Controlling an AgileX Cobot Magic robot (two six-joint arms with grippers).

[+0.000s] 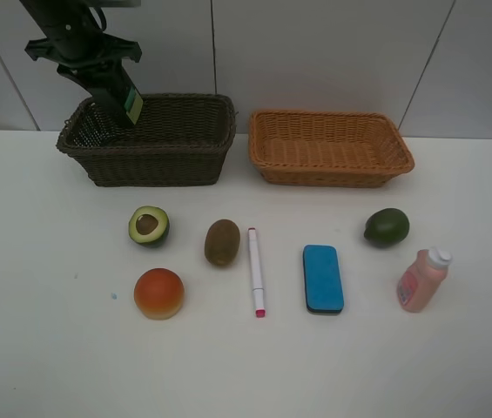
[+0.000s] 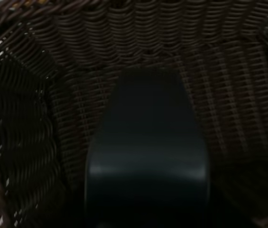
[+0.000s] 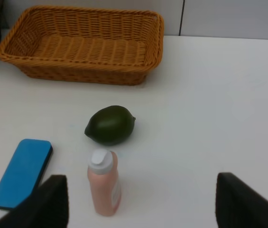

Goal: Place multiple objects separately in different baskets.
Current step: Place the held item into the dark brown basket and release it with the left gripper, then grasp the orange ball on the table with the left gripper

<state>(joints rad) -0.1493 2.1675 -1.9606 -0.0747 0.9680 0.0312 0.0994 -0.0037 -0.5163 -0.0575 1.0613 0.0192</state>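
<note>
My left gripper (image 1: pixel 102 78) is shut on the dark green pump bottle (image 1: pixel 131 104), which hangs tilted over the left end of the dark brown basket (image 1: pixel 185 161). The left wrist view shows the bottle (image 2: pixel 145 156) inside that basket's walls (image 2: pixel 228 95). The orange-tan basket (image 1: pixel 272 161) holds nothing. On the table lie the halved avocado (image 1: pixel 148 225), kiwi (image 1: pixel 221 242), peach (image 1: pixel 158 293), marker (image 1: pixel 255 271), blue eraser (image 1: pixel 323 278), whole avocado (image 1: pixel 387 227) and pink bottle (image 1: pixel 421 279). My right gripper (image 3: pixel 143 209) is open, held still well back from and above the pink bottle (image 3: pixel 104 183) and avocado (image 3: pixel 110 124).
The white table (image 1: pixel 45 348) ends at a white panelled wall (image 1: pixel 315 52) just behind both baskets. The right arm does not show in the high view. The eraser (image 3: pixel 22 173) and orange-tan basket (image 3: pixel 86 73) also show in the right wrist view.
</note>
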